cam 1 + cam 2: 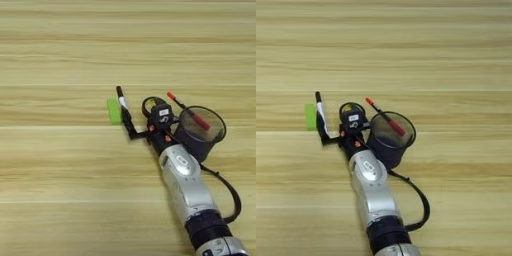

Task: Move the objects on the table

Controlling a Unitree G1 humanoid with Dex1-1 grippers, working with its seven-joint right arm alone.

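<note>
Light wooden table [60,45] with horizontal plank grain fills the frame; all items cluster just right of centre in the left eye view, left of centre in the right eye view.

Container: black mesh pen cup [202,131], standing upright, right of the cluster. Its only visible content is a thin red-capped pen [189,110], which leans across the rim with its orange-red tip sticking out past the upper-left edge of the cup.

Black tape roll with yellow core [150,105] lies flat on the table just left of the cup, partly covered by the gripper's body.

White marker with black cap [122,100] sits left of the roll, cap pointing toward frame top. Green rectangular block [114,110] is right beside the marker on its left, long side roughly vertical in frame; can't tell whether the two are touching.

Silver forearm [187,185] enters from the bottom right and runs diagonally up-left, with a black cable looping off its right side. Right gripper [126,116] with two black fingers reaches to the marker's lower end. The fingers are open, not pinching the marker, next to the green block.
</note>
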